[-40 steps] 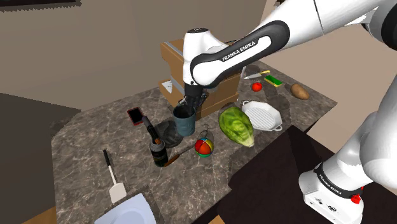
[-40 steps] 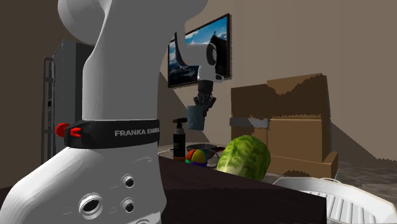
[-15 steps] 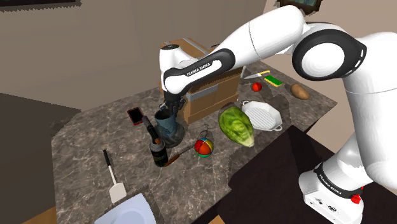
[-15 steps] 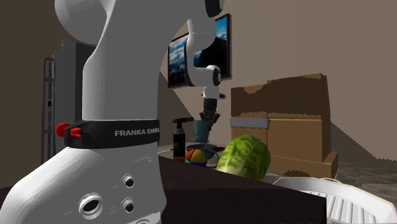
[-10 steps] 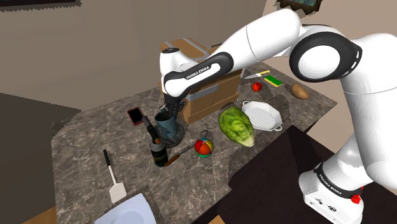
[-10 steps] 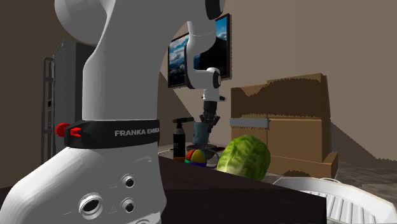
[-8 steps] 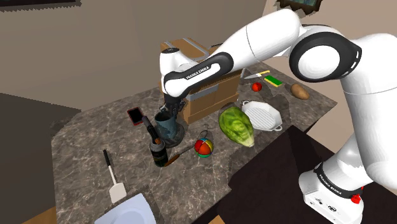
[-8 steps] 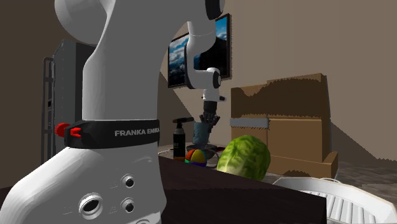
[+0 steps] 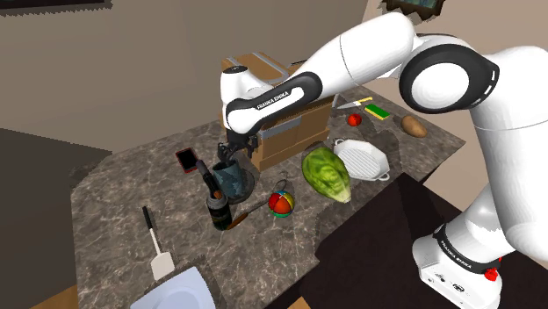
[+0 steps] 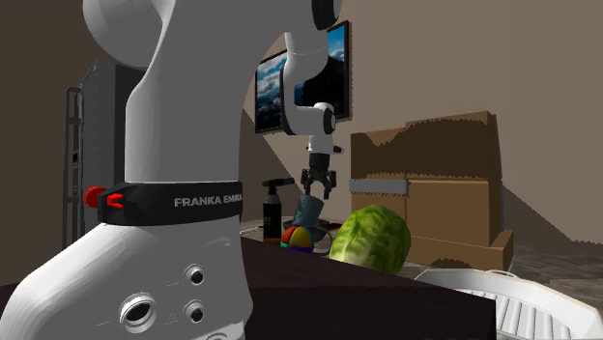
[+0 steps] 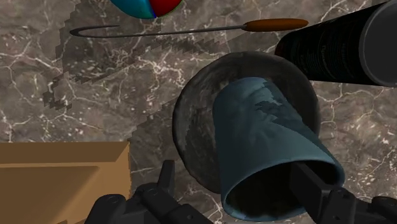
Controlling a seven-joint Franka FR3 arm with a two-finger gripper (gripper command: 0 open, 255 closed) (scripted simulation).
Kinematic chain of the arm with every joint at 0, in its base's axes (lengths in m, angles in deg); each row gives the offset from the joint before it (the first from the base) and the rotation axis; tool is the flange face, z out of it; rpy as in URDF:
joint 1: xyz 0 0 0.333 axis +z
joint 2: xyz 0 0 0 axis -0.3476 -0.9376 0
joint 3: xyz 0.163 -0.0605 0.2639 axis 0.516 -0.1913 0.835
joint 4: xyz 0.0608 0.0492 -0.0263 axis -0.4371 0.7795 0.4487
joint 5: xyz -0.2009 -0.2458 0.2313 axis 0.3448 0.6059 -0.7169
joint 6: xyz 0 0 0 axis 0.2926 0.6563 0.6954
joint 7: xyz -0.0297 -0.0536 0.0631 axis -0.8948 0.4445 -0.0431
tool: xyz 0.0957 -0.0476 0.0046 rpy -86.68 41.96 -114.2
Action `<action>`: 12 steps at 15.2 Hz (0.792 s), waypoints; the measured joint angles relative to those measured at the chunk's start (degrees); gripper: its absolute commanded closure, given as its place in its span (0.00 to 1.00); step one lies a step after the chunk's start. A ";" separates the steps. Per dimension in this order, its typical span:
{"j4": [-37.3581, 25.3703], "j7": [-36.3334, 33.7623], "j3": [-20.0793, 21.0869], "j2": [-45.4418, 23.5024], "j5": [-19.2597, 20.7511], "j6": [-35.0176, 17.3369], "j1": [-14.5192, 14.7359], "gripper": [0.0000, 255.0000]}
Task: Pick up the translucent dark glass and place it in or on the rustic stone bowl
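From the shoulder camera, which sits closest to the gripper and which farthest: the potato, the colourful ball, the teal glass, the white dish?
1. Teal glass, just beneath the gripper.
2. Colourful ball, toward the view's lower right.
3. White dish, further right, past the cabbage.
4. Potato, at the far right corner.

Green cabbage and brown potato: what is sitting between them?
A white ridged dish with handles sits between the green cabbage and the brown potato, in the shoulder view.
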 measured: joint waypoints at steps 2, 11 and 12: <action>0.08 0.14 0.04 0.58 -0.08 0.53 -0.17 0.00; -0.87 0.28 0.38 4.06 -0.51 4.92 -0.57 0.00; -0.88 0.28 0.38 4.06 -0.51 4.93 -0.57 0.00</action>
